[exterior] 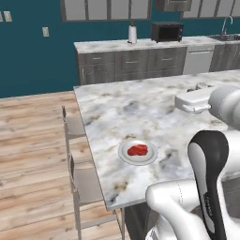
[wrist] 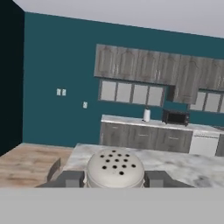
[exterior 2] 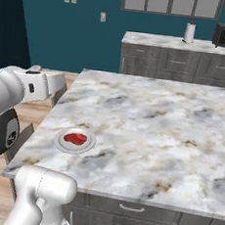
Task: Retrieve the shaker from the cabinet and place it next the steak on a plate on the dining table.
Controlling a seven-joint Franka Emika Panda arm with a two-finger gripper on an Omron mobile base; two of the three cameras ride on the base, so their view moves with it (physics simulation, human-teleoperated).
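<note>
I read the dining table (exterior: 140, 108) top as polished veined marble, the plate (exterior: 124, 153) glossy white ceramic, the steak (exterior: 138, 150) wet red. The shaker (wrist: 115, 168) cap looks matt, perforated metal. The cabinet (wrist: 131, 63) shows dull wood grain.

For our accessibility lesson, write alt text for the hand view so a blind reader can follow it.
The robot's hand grips a pale shaker with a perforated cap, one dark fingertip on each side, over the near end of the marble dining table. Beyond stand a teal wall, dark grey wall cabinets and a counter with a white roll.
</note>
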